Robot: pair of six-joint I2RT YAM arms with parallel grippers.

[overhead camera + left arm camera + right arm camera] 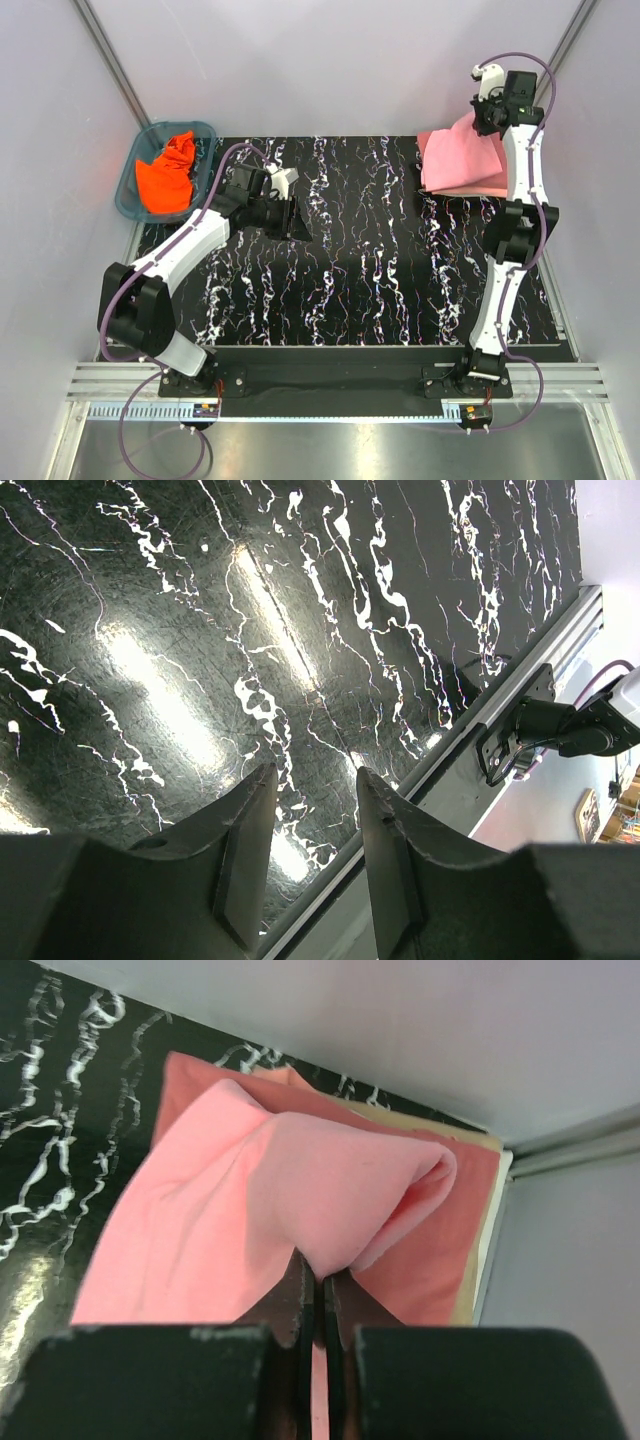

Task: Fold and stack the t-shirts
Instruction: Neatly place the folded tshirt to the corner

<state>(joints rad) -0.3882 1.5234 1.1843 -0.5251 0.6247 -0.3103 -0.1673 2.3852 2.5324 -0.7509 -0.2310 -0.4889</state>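
In the upper left of the top view, a teal plastic basket (125, 195) holds the crumpled orange t-shirt (168, 178). Right of it, left of centre, the left tool (292, 218) hangs over the black marbled table (380, 270), jaws apart with nothing between them. At the upper right, the right tool (320, 1295) pinches a fold of the light pink t-shirt (280, 1190), which drapes over the rose-red t-shirt (470, 1210) and the cream t-shirt (440, 1128) lying flat beneath.

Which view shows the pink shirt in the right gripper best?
The right wrist view: the light pink shirt fills it, pinched in the shut right gripper. The top view shows it small, partly behind the arm; the left wrist view shows only table.
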